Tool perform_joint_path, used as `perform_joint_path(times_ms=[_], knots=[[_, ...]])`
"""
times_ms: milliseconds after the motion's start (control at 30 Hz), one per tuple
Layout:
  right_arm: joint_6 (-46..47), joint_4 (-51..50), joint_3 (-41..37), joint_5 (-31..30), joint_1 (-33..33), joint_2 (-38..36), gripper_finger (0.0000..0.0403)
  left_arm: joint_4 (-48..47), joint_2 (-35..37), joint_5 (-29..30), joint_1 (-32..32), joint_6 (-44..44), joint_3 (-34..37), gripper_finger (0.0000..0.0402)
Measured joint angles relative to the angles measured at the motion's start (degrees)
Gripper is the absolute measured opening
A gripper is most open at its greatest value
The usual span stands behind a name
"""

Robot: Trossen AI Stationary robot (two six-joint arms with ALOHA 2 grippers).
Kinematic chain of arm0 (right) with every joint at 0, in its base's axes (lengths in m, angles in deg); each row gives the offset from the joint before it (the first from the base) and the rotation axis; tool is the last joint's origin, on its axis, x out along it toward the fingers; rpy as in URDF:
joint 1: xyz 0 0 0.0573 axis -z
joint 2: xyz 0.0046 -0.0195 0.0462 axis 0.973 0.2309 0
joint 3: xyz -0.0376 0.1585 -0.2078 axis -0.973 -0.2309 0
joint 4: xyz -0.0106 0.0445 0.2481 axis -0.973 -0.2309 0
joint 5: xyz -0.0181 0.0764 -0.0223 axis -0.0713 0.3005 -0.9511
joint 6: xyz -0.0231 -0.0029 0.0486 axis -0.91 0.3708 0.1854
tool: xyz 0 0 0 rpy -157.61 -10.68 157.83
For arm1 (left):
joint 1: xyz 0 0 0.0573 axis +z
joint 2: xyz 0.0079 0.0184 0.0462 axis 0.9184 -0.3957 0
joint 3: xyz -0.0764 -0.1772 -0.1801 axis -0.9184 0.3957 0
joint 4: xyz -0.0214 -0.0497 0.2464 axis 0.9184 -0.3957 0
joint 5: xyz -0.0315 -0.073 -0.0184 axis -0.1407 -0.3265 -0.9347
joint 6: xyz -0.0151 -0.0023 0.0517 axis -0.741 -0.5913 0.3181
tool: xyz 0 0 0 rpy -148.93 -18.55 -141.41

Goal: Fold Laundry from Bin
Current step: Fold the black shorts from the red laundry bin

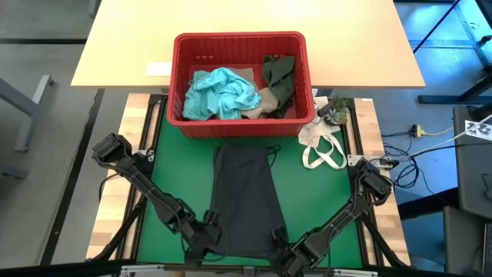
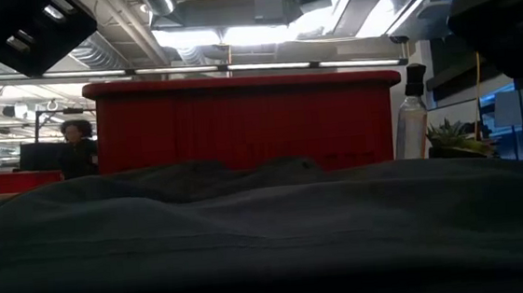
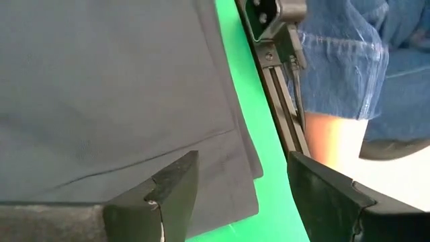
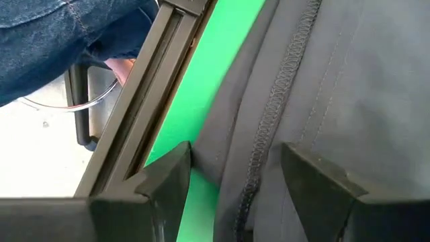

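A dark grey garment [image 1: 244,201] lies spread flat on the green mat [image 1: 177,177], lengthwise from the bin toward the near edge. It fills the foreground of the low view [image 2: 269,239]. My left gripper [image 1: 209,232] is open at its near left corner [image 3: 235,168], one finger over the cloth and one over the mat. My right gripper [image 1: 283,245] is open at its near right edge, its fingers either side of a stitched seam [image 4: 269,128]. The red bin [image 1: 240,127] stands at the far side and holds a teal garment [image 1: 221,94], a dark olive one [image 1: 280,77] and a beige one [image 1: 265,104].
A white cloth bag with loop handles [image 1: 323,150] and a small potted plant [image 1: 335,110] lie right of the bin. A spray bottle [image 2: 411,116] stands beside it. A person's legs in jeans [image 3: 349,60] are just past the near edge. A wooden table [image 1: 123,46] lies beyond.
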Motion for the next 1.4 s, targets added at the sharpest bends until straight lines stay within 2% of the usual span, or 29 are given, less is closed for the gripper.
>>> perform_joint_path(times_ms=[167,300,400,833,1100,1233,1400], knots=[[0.0,-0.3,-0.1,0.0,0.0,0.1,0.0234,0.0,0.0,1.3,-3.2,7.0,0.0,0.0220],[0.0,-0.3,-0.1,0.0,0.0,0.1,0.0234,0.3,-0.4,7.2,-5.1,7.4,0.0,0.0220],[-0.1,0.5,-0.2,0.0,0.0,0.1,0.0234,1.6,-2.2,9.3,-6.0,7.8,-0.1,0.0220],[-0.1,0.7,-0.2,-1.7,-0.1,0.2,0.0234,5.6,-11.8,11.0,-6.8,9.8,-0.1,0.0220],[-0.2,0.2,-0.2,-2.1,-0.1,0.2,0.0234,5.8,-12.6,13.2,-6.9,7.5,-0.2,0.0219],[-0.2,0.2,-0.3,-2.1,0.0,0.2,0.0234,5.8,-12.6,13.2,-6.8,7.3,-0.2,0.0200],[-0.2,0.2,-0.3,-2.1,0.0,0.2,0.0231,6.1,-12.7,14.2,-6.7,7.3,-0.1,0.0151]])
